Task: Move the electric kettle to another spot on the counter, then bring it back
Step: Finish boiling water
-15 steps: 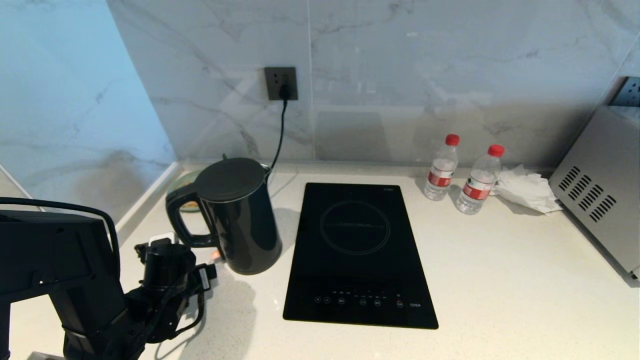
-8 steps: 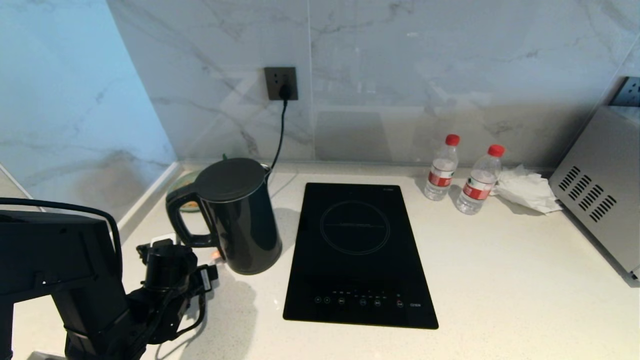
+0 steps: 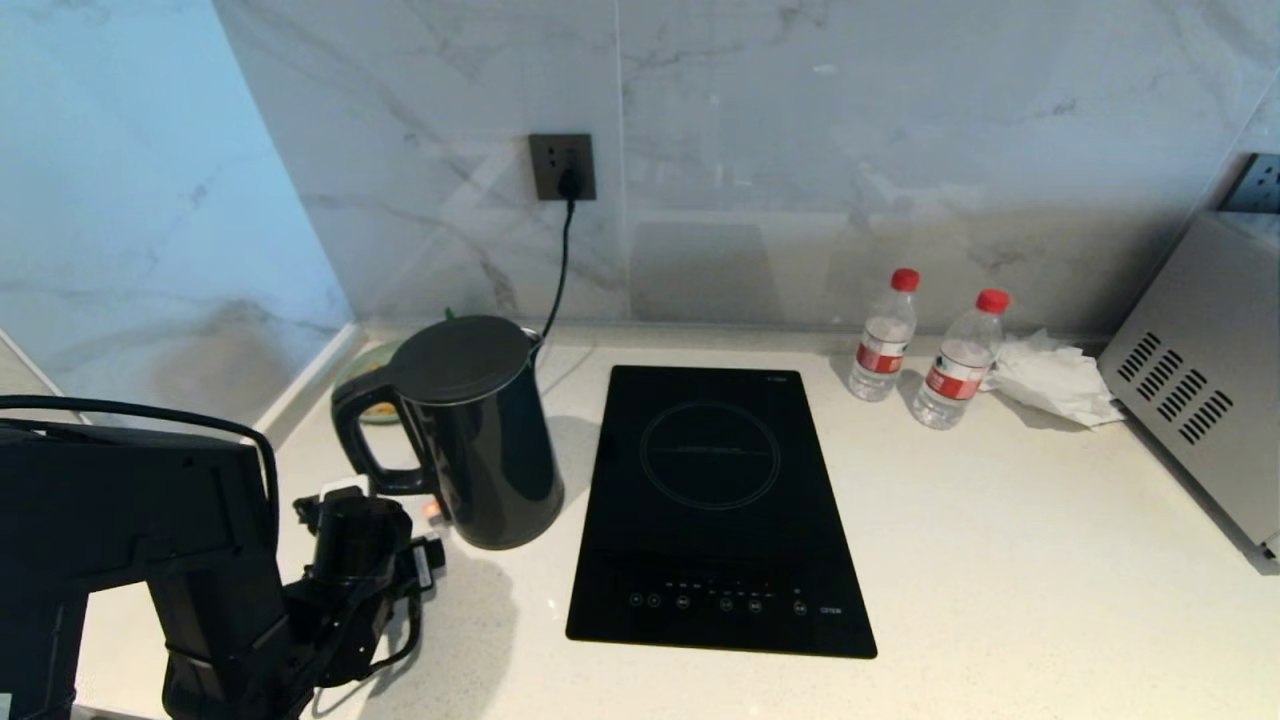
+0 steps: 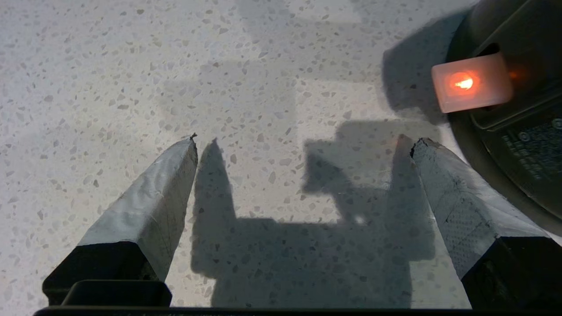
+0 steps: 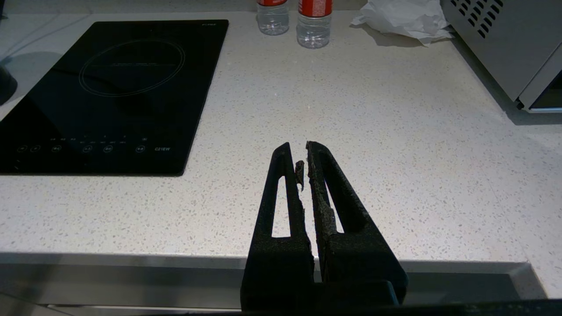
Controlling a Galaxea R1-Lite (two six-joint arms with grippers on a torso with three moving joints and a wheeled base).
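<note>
The electric kettle (image 3: 480,430), glossy black with a flat lid and loop handle, stands on the counter (image 3: 1000,560) left of the hob, its handle turned towards my left arm (image 3: 355,540). My left gripper (image 4: 305,141) points down at the bare speckled counter (image 4: 131,66) just beside the kettle's foot (image 4: 518,145). It is open and holds nothing. An orange lit switch (image 4: 472,83) glows at the kettle's foot, close to one fingertip. My right gripper (image 5: 298,147) hangs shut and empty over the counter's front edge.
A black induction hob (image 3: 715,500) lies right of the kettle. Two red-capped water bottles (image 3: 884,335) (image 3: 958,360), crumpled paper (image 3: 1050,378) and a grey metal appliance (image 3: 1200,370) stand at the back right. A cord runs to the wall socket (image 3: 562,166).
My left arm has shifted a little to the right, nearer the kettle's handle. The kettle has not moved.
</note>
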